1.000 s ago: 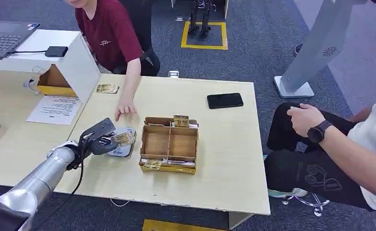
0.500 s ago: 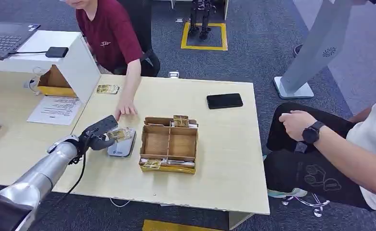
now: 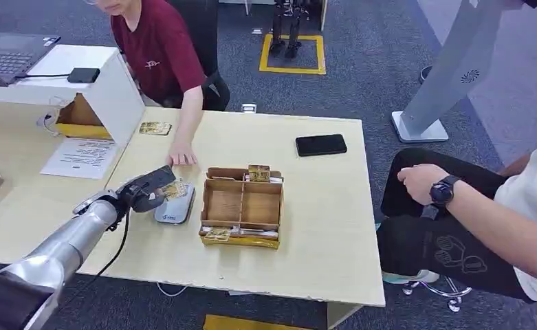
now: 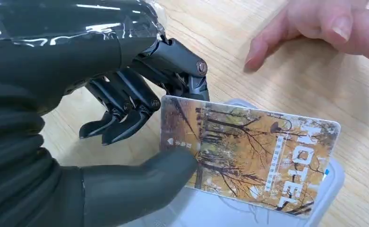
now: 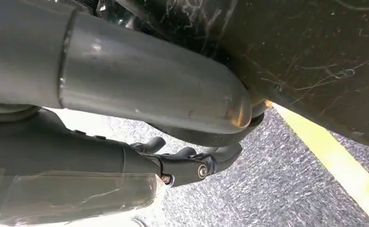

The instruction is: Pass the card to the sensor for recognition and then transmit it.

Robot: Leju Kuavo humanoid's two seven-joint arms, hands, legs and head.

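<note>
The left hand [image 3: 146, 190] holds the card [image 4: 248, 153] by one short end, thumb pressed on its printed face and the dark fingers [image 4: 125, 118] curled behind and under that same end, so most of the card juts out past the fingertips. Just beyond and beneath those fingertips lies the sensor [image 3: 176, 206], a pale flat pad on the table [image 3: 320, 227]; in the left wrist view its rounded edge shows under the free end of the card, though whether card and pad touch or a thin gap remains cannot be told. This looks like the recognition step, with the card presented over the reader. Farther out from the fingertips, across the pad, a person's hand [image 3: 180, 157] rests on the table, seemingly waiting, so the next move likely calls for lifting the card off the pad without loosening the pinch, carrying it toward that hand, and letting go only once it is taken. Beside the pad on the far side from the fingers stands the cardboard tray [image 3: 241, 206]. The right hand [image 5: 187, 163] hangs over the carpet with its fingers loosely curled and nothing in them
</note>
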